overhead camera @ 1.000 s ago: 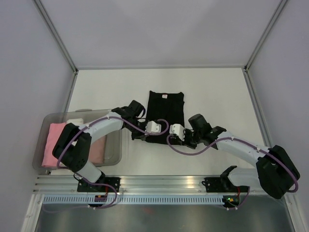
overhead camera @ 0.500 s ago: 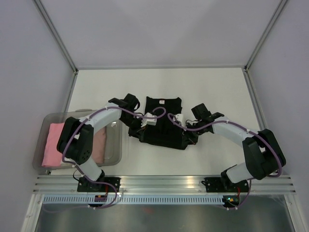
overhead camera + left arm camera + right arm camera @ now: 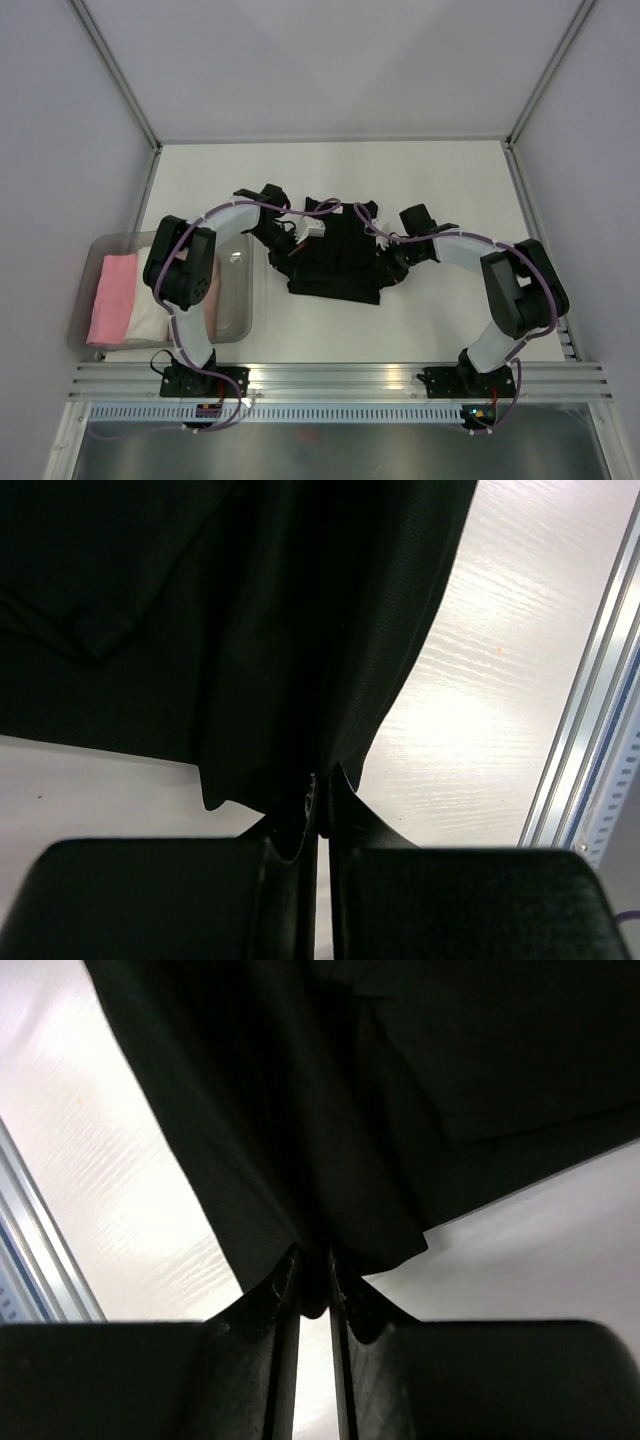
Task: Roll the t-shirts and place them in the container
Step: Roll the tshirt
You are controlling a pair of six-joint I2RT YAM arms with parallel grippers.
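**Both grippers clamped on black shirt**

The black shirt [image 3: 335, 275] lies folded on the table [image 3: 450, 180], at the centre of the top view. The left gripper [image 3: 318, 792] holds its left side and the right gripper [image 3: 315, 1268] holds its right side. In each wrist view the fingers are pressed together with a fold of black cloth pinched at the tips, and the cloth spreads toward the top of the frame. A tub [image 3: 235, 325] stands at lower left, apart from the black shirt. It contains a pink shirt [image 3: 112, 297] with a white shirt [image 3: 150, 318] just beside it.
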